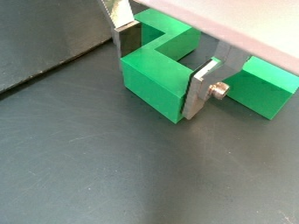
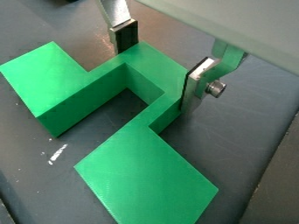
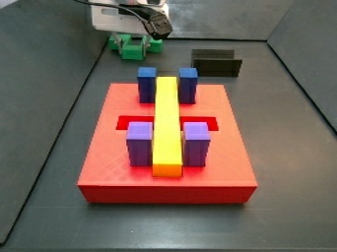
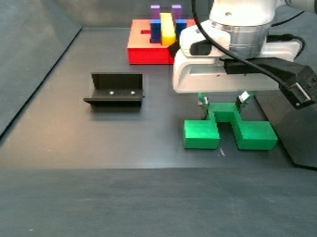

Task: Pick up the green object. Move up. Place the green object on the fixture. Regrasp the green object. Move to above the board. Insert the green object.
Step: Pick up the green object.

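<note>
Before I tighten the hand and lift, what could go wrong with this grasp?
1. The hand straddles only the narrow middle section of the green object; both wide legs stick out to one side, so the piece may swing or tilt once lifted.
2. The fingers already touch both sides of the piece; one pad pressing harder could push it across the floor.
3. The fixture stands well away from it, so a loose grip has time to slip in transit.

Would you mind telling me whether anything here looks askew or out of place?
Nothing stands out. The green object lies flat on the floor, the hand straddling its middle; the fixture and the board sit square and apart.
</note>
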